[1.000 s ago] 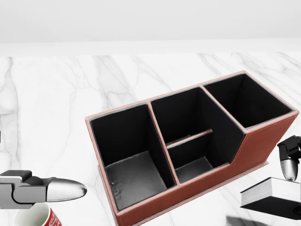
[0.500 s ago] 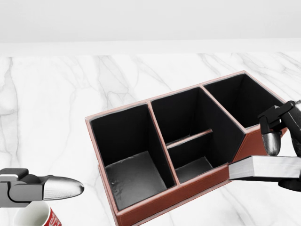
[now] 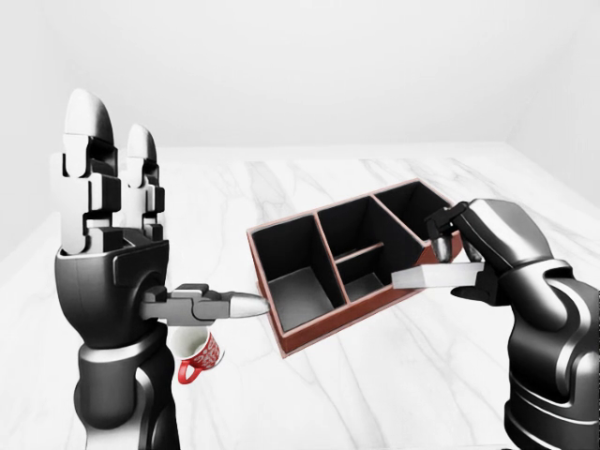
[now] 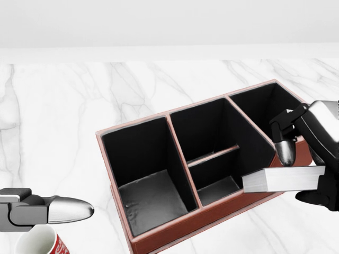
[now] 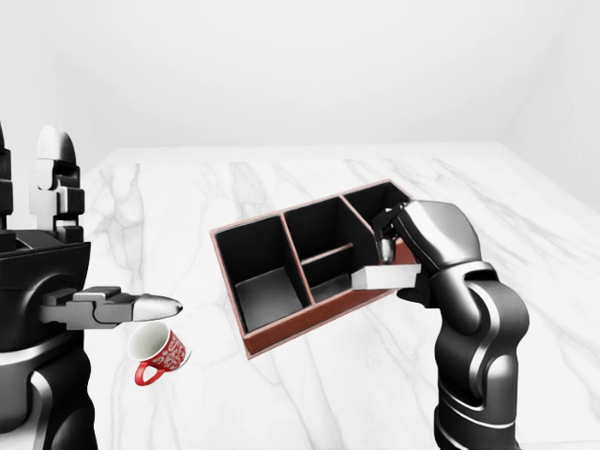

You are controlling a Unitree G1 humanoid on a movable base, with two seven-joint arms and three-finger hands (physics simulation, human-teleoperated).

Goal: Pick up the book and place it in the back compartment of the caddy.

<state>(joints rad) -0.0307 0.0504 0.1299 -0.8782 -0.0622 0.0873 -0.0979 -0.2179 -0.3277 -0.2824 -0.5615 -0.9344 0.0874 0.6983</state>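
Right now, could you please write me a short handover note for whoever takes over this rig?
Right hand: shut on the flat grey-paged book, holding it level in the air against the near wall of the brown leather caddy with black lining, low in the head view.
Left hand: open, fingers raised upright, holding nothing; it stands over the white mug with red pattern on the white marble table.
Done: book picked up.
Left: lift the book over the rim, lower it into the back compartment, release. Every compartment in view looks empty.
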